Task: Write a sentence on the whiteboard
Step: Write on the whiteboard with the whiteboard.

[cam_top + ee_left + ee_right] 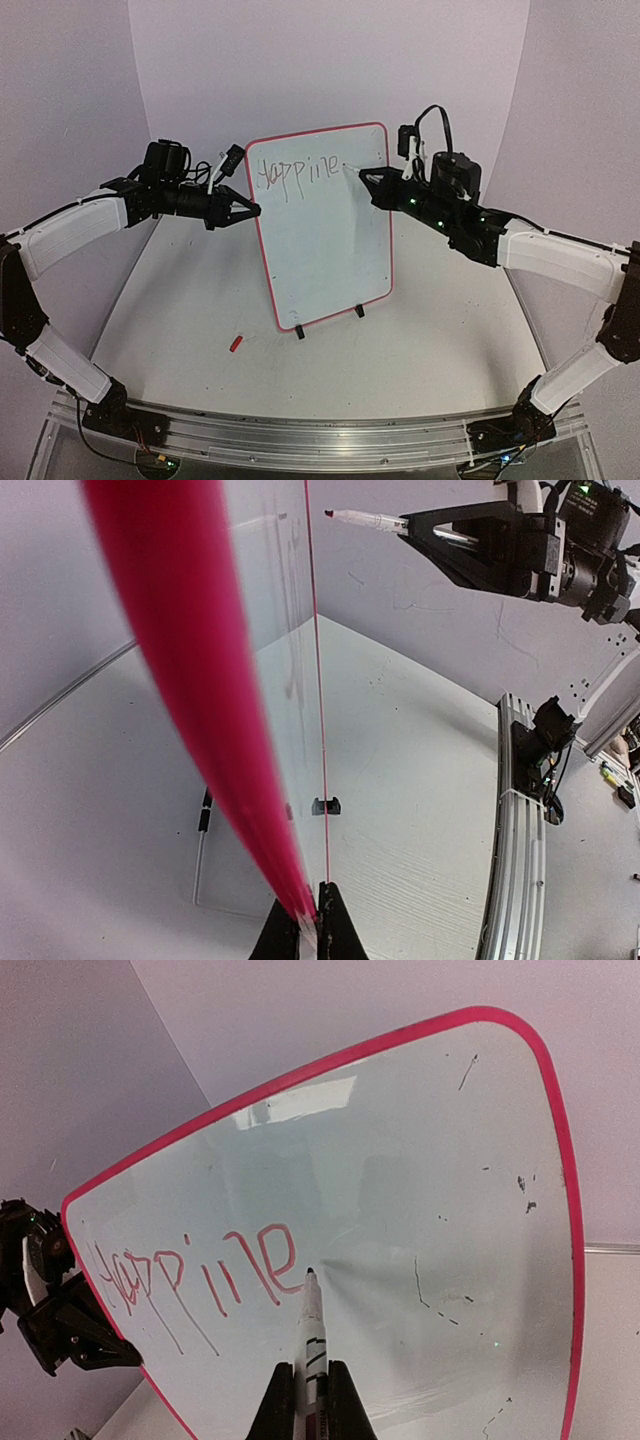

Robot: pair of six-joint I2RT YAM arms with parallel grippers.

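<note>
The whiteboard (325, 250) stands upright on the table, white with a red-pink rim (180, 660). The sentence (295, 175) on its top line reads "Happine" in thin red strokes (200, 1270). My left gripper (252, 210) is shut on the board's left edge, its jaws (308, 920) clamped over the rim. My right gripper (362, 177) is shut on a slim white marker (312, 1330). The marker's dark tip sits just right of the last "e". I cannot tell whether it touches the board. The marker (365, 520) also shows in the left wrist view.
A small red marker cap (236, 343) lies on the table left of the board's foot. Two black clips (299, 331) (360, 311) hold the board's bottom edge. A wire stand leg (205, 820) sits behind it. A metal rail (320, 440) runs along the near edge.
</note>
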